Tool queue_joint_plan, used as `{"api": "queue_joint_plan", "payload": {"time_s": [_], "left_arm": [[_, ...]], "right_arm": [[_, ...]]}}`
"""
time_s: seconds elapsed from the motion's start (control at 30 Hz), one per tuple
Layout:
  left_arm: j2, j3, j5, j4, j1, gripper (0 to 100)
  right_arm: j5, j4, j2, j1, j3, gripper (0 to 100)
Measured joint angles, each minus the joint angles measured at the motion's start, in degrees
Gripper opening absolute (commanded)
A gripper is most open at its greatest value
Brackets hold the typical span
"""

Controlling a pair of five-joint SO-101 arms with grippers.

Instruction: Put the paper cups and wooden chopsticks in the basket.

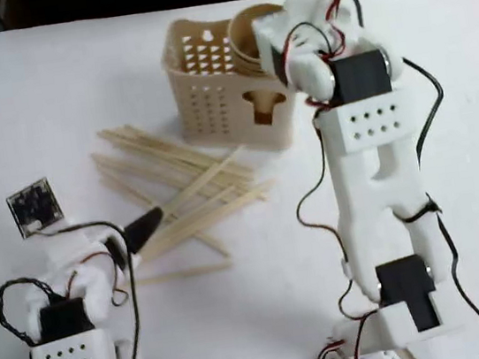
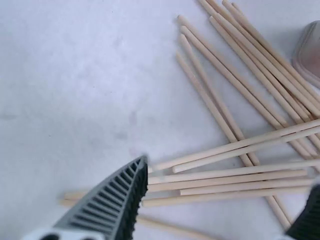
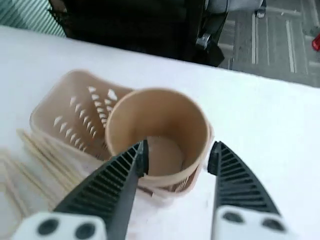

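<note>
Looking from the near edge of the desk [image 1: 32,101]: the left hand [image 2: 227,175] sits low over the near end of the chopsticks [image 1: 183,187], spread wide, with nothing in its grip. In the left wrist view a handful of sticks run across the gap between its two fingers, and I can't tell if either finger is actually touching wood.

The chopsticks are a loose, crisscrossed heap lying flat on the desk between the left arm and the basket [image 1: 210,94]. One stick lies by itself a bit nearer than the rest, and the far ends of the heap come close to the basket's foot. All the sticks I can see are out on the desk. The small black square [image 1: 34,207] at the left arm's wrist is its camera board.

Farther back, the basket stands upright, and a cup [image 3: 170,110] is standing in it, mouth up, at the end by the right arm. The right arm stretches out to it, and the right hand [image 3: 178,150] hangs just above the cup, partly open. One finger is over the cup's inside, the other just outside its rim. It's not closed on anything. Beyond the desk's far edge the room is dark.
</note>
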State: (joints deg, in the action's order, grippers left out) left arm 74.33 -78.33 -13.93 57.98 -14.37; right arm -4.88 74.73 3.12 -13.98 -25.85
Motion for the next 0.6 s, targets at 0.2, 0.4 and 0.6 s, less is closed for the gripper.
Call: {"api": "queue_joint_plan", "payload": {"time_s": [0.2,0.4,0.6], "left_arm": [[0.0,0.0,0.0,0.0,-4.5,46],[0.0,1.2,0.0,0.0,-13.8,40],[0.0,1.3,11.6,-3.3,-23.9,30]], "right_arm": [[-6.6,15.6,4.1,-5.5,0.0,20.4],[-13.5,23.0,6.6,-12.4,2.8,20.4],[-18.4,23.1,7.3,-20.1,13.9,20.4]]}}
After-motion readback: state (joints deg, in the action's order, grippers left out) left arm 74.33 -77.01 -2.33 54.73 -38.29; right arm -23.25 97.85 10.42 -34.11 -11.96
